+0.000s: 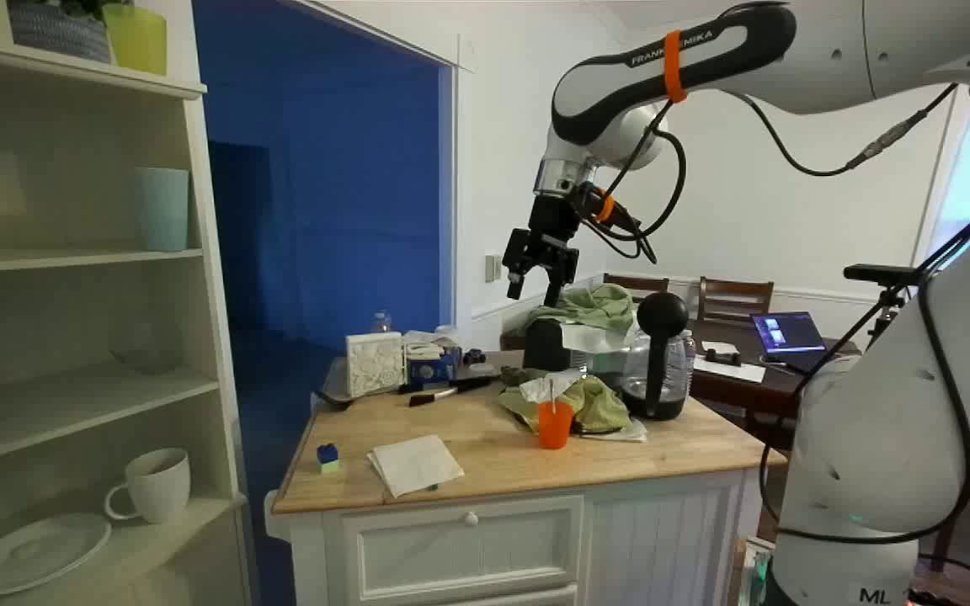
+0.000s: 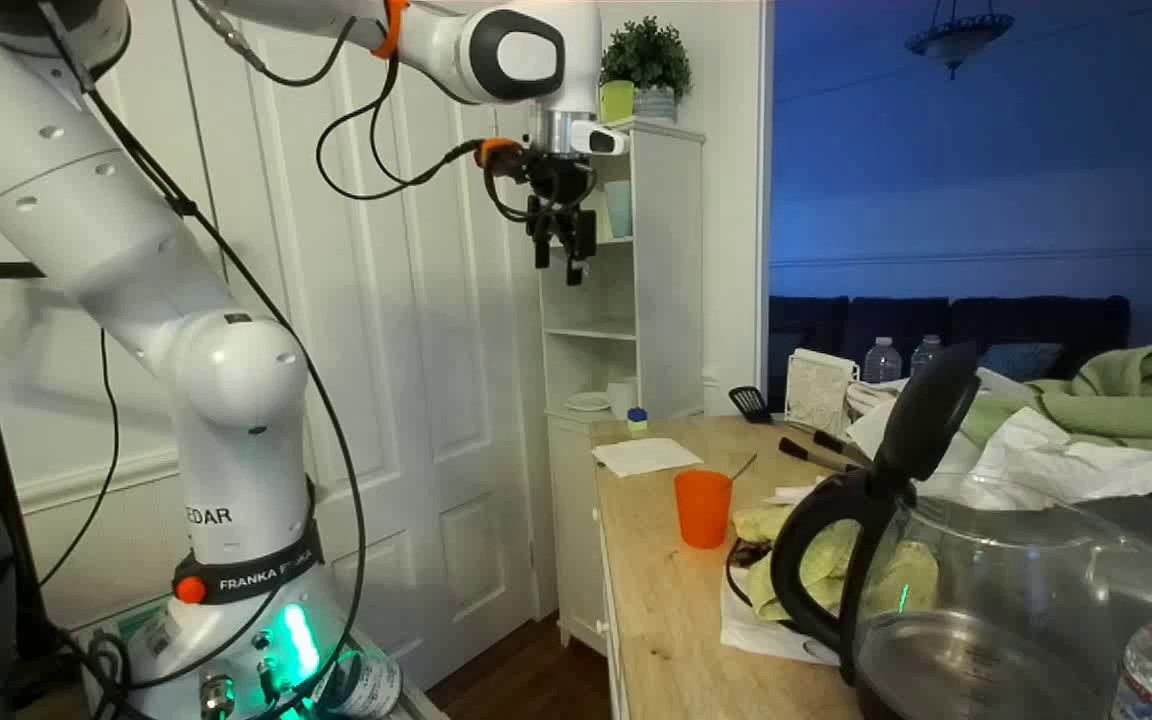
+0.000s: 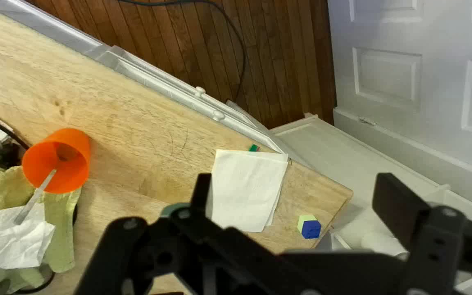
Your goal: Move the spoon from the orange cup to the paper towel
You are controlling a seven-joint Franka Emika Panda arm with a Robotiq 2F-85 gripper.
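The orange cup (image 1: 554, 429) stands upright on the wooden counter in both exterior views (image 2: 703, 515), and it is at the left of the wrist view (image 3: 81, 145). The spoon (image 3: 35, 198) leans in the cup, its handle sticking out over the rim; the handle also shows in both exterior views (image 1: 551, 390) (image 2: 744, 467). The paper towel (image 1: 418, 465) (image 2: 648, 457) (image 3: 248, 188) lies flat near the counter's front edge, apart from the cup. My gripper (image 1: 534, 293) is open and empty, high above the counter (image 2: 558, 268) (image 3: 295, 184).
A glass jug (image 1: 660, 370) with a black handle and a green cloth (image 1: 603, 406) are close to the cup. A small blue and pale green block (image 3: 311, 229) sits by the counter's corner. A white boxy object (image 1: 374, 364) stands farther back. A white shelf (image 2: 671, 300) is beyond the counter.
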